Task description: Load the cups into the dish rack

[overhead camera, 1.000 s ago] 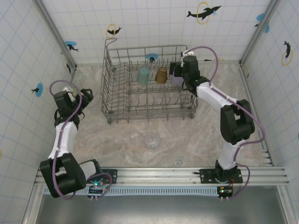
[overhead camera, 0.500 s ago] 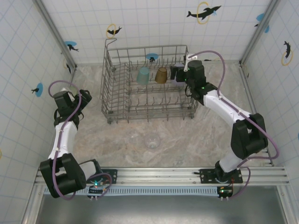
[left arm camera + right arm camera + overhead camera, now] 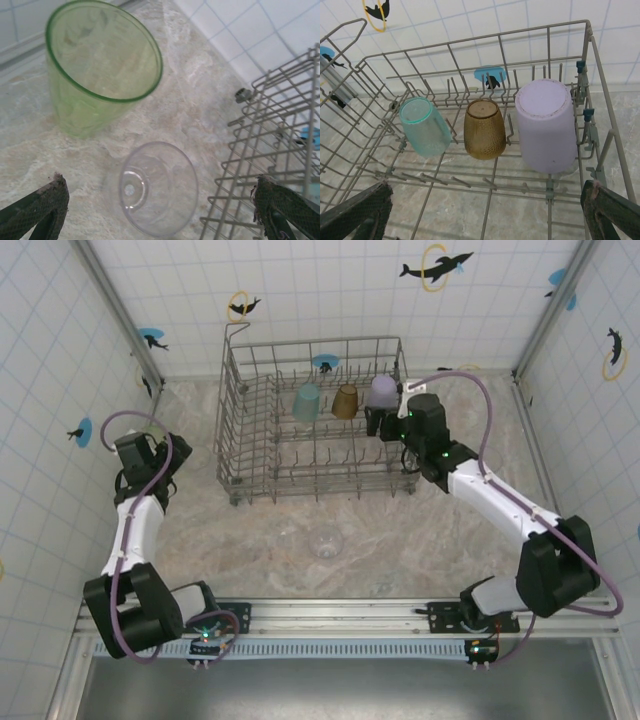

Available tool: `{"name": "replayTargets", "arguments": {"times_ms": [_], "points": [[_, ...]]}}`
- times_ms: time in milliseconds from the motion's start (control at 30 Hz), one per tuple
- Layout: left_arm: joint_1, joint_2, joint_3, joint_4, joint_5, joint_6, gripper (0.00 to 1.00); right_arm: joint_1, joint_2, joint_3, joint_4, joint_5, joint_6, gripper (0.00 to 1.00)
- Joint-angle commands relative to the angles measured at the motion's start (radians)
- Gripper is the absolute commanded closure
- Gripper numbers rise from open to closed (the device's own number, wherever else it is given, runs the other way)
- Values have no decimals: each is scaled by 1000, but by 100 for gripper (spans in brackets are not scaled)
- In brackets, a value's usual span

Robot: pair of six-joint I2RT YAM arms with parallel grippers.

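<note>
I see the teal plastic cup (image 3: 424, 127), amber cup (image 3: 484, 129) and lavender cup (image 3: 545, 125) inverted in the grey wire dish rack (image 3: 310, 455); the light green cup (image 3: 100, 65) and a clear cup (image 3: 157, 187) sit outside it.

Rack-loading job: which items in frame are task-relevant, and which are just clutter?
Job:
- dish rack
- teal cup, amber cup and lavender cup, in the rack
- light green cup and clear cup, on the table
- second clear cup, in front of the rack

Lying about:
- dolphin wall stickers
- front mounting rail
</note>
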Motion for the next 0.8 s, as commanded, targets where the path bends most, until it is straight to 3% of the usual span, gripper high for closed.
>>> {"name": "replayTargets", "arguments": {"times_ms": [0, 400, 767], "points": [[6, 26, 69, -59, -108, 23, 3, 1, -66, -26, -45, -16, 13, 0], [6, 95, 235, -93, -185, 188, 3, -1, -208, -177, -48, -30, 27, 0], [5, 58, 89, 61, -211, 270, 6, -6, -280, -240, -57, -43, 41, 0]]}}
